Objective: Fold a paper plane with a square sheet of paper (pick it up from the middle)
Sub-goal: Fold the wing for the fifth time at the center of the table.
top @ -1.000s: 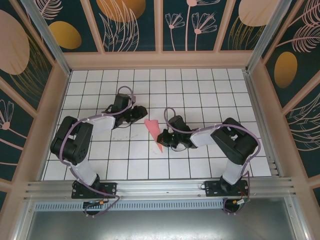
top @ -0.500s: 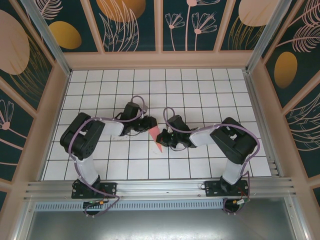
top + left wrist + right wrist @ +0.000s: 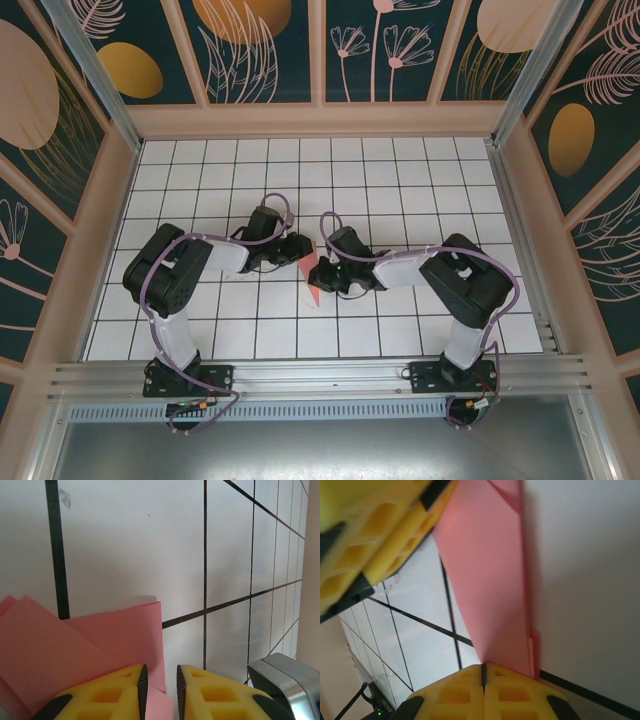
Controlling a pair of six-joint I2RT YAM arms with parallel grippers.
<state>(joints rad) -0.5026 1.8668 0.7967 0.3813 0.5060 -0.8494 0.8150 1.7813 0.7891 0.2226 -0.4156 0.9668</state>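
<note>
**Two pincers, one thin dart: tear risk at mid-table**

The paper plane [image 3: 312, 275] sits mid-table between the two arms, over the white grid table [image 3: 400, 180], a narrow salmon-pink wedge. The right gripper [image 3: 483, 672] has its yellow fingers pressed tight together, and the pink sheet runs straight into the seam, so that is a firm clamp on one end of the dart. On the left wrist view, the left gripper [image 3: 160, 677] shows its jaws clearly apart with a pink flap sitting down in the gap. They are not pinching the flap, only straddling it.

The danger from here is plain enough. If both ends are gripped and either arm draws away, this thin paper would likely rip at a crease. If the left arm pushes toward the right instead, the body would probably buckle and spoil the fold lines. A loose hold on the left could let the layered flaps spring open. The two sets of fingers are also very near each other, so a small misjudged move could knock yellow against yellow and jolt the dart out of line.

As for writing, I can read none. The paper is plain, the fingers carry no lettering, and the wall panels [image 3: 255, 50] show only leaves and flowers.
</note>
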